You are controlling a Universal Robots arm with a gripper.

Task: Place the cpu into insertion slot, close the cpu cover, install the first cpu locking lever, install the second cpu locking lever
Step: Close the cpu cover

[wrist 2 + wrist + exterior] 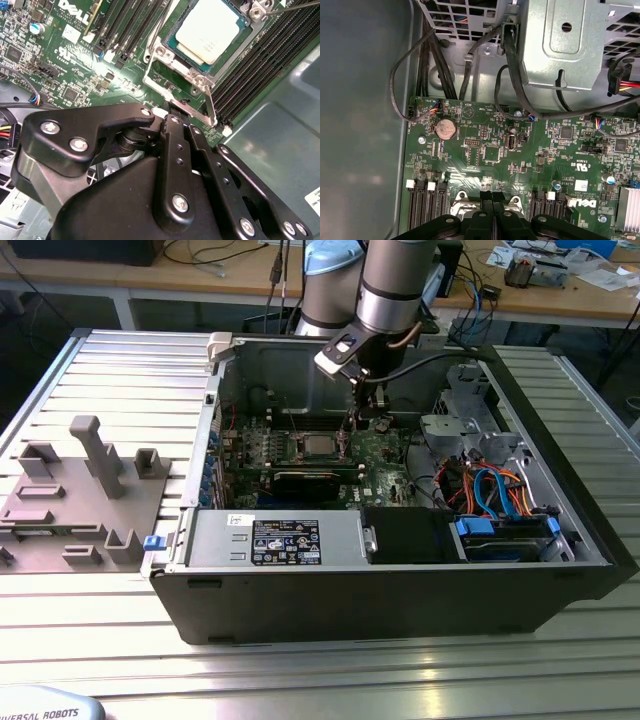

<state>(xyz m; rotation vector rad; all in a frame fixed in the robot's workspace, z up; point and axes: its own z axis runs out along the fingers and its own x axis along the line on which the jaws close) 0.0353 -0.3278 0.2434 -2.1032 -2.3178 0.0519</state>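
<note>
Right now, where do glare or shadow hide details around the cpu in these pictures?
Second wrist view: glare whitens the cpu top, and the black gripper reads as a dark mass. First wrist view: the case wall lies in dim shade. Exterior view: the motherboard looks dim and shaded.

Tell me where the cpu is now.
The cpu sits inside the case, framed by the cover, just to the exterior view's left of the gripper.
</note>
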